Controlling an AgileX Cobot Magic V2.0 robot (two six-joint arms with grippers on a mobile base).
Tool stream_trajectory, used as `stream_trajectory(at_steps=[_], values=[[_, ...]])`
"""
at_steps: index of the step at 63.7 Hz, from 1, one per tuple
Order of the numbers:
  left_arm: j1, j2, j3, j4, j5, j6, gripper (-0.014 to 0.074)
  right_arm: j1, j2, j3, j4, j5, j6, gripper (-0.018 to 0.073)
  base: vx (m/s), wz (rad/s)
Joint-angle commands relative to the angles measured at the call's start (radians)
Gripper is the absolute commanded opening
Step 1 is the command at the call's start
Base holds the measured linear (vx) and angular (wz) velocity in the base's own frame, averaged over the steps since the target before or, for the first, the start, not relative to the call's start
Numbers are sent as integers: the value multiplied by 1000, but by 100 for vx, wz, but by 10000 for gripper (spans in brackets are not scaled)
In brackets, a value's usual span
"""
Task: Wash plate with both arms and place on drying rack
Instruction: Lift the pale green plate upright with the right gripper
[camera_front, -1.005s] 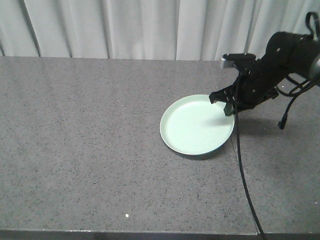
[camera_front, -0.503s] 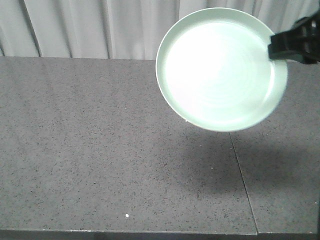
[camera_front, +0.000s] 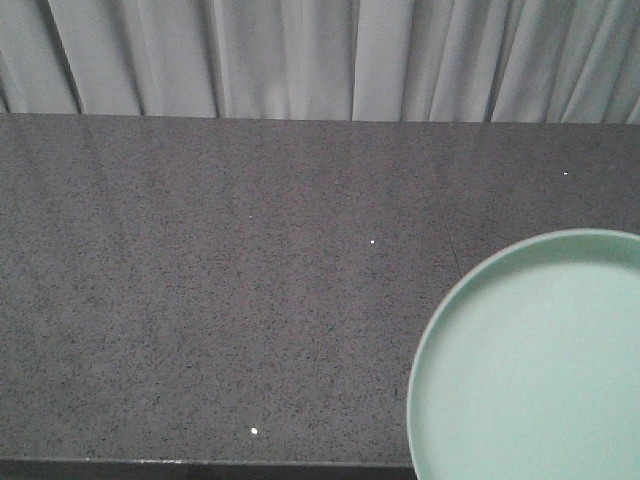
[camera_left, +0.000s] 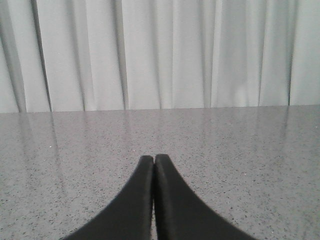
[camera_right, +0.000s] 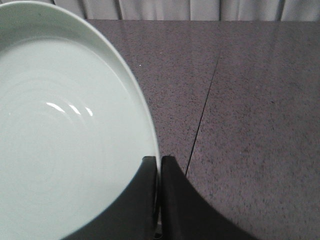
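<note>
Dropped from the upper right of the front view, the plate (camera_front: 530, 370) now fills the lower right corner, close to the lens and cut off by the frame edges. At the bottom of the right wrist view the right gripper (camera_right: 159, 162) has its black fingers pinched on the plate's rim, and the plate spreads across the left of that frame. Beyond it a seam (camera_right: 205, 110) runs up the grey speckled counter (camera_front: 200, 280). The left gripper (camera_left: 153, 161) has its fingers pressed together on nothing, low over the counter. A pale curtain (camera_front: 300, 60) hangs along the top
</note>
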Motion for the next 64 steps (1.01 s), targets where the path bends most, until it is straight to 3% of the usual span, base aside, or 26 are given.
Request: stream_trajectory(at_steps=[1, 21, 64], values=[[-4, -15, 16, -10, -68, -3, -6, -3, -94, 29, -20, -22, 80, -2, 0, 0], [-4, -15, 16, -10, -68, -3, -6, -3, -278, 41, -67, -56, 73, -2, 0, 0], [-4, -15, 16, -10, -68, -3, -6, -3, -273, 40, -66, -48, 73, -2, 0, 0]])
